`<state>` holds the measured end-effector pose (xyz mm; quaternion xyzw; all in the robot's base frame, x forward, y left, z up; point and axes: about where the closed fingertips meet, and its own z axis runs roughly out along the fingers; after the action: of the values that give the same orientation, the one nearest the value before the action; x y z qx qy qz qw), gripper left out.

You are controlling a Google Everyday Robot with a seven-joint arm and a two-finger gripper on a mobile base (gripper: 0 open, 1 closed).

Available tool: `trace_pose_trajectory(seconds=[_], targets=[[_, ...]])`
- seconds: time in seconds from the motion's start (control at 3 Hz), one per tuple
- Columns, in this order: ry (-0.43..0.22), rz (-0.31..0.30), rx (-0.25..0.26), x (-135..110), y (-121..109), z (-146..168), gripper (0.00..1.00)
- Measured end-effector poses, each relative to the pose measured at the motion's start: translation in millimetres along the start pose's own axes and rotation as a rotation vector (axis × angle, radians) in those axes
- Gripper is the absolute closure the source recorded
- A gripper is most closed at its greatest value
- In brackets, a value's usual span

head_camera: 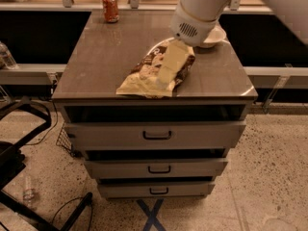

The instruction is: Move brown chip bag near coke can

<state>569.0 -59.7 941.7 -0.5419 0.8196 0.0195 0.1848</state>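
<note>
The gripper [166,76] hangs low over the brown chip bag [139,81] in the middle of the frame, right above the bag's right half. I cannot tell whether it is open or closed, or whether it touches the foil.

The bag lies flat on the cabinet top [96,57]. Its long axis runs from the pale end at the lower left, near the front edge, up towards the right.

The coke can [110,6] stands upright in the upper left of the frame, at the back edge and well apart from the bag. The move looks likely to go down and left.

A white bowl [217,34] sits at the upper right, mostly hidden by the arm, so its contents cannot be seen.
</note>
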Motion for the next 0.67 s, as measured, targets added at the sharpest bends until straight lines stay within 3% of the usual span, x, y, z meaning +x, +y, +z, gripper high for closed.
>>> trace_pose_trajectory(seconds=[0.67], targets=[[-0.195, -0.021, -0.066, -61.2, -34.6, 81.6, 0.01]])
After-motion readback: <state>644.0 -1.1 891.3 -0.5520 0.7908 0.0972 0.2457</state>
